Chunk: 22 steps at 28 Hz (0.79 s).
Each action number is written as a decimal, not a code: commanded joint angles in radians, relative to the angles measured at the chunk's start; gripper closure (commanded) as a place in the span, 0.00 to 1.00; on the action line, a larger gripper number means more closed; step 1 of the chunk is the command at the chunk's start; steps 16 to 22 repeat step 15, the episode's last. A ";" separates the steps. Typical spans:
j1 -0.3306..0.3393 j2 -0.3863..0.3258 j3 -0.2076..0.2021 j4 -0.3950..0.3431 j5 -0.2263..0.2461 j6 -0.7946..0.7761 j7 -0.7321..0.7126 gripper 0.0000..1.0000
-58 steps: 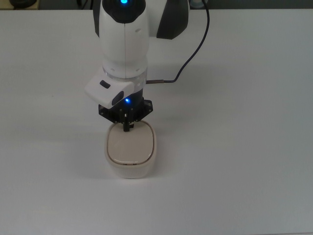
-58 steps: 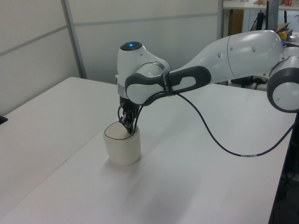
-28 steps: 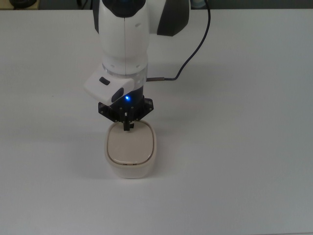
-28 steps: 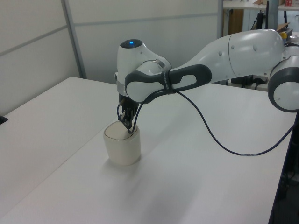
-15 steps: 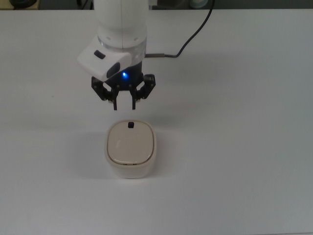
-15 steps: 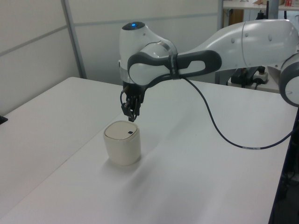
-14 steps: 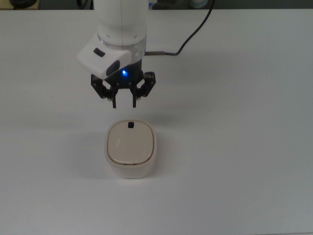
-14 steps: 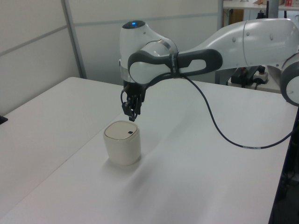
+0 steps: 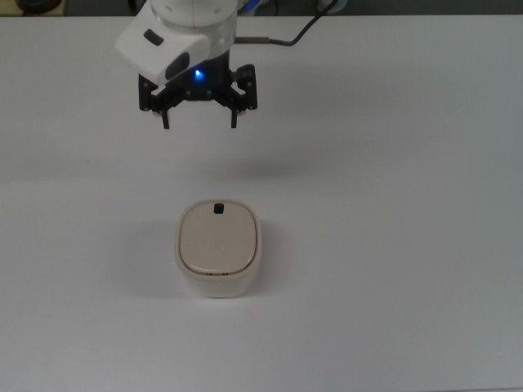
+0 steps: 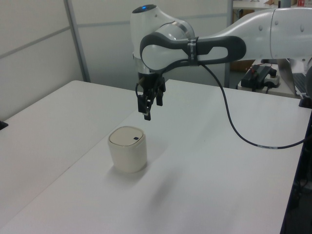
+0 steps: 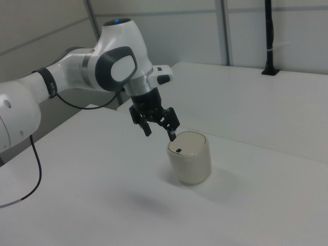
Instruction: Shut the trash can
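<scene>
Trash can (image 9: 218, 250) stands on white table (image 9: 392, 245), lid flat, closed; black knob (image 9: 218, 209) at lid edge. Gripper (image 9: 199, 122) empty, jaws wide apart. Left view shows gripper raised well above can; top view alone hides height.

Arm (image 9: 192, 24) cut off by the top view's upper edge, base unseen.

A plain white table (image 9: 392, 245) fills the room's middle. Grey wall panels (image 10: 44, 44) stand behind it, and a black post (image 11: 268, 38) rises at two o'clock.
</scene>
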 commanded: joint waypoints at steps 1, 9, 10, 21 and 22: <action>0.001 -0.031 -0.009 -0.014 0.010 -0.033 0.012 0.00; -0.001 -0.031 -0.010 -0.014 0.008 -0.044 0.012 0.00; -0.001 -0.031 -0.010 -0.014 0.008 -0.044 0.012 0.00; -0.001 -0.030 -0.012 -0.014 0.007 -0.044 0.010 0.00; -0.001 -0.030 -0.012 -0.014 0.007 -0.044 0.010 0.00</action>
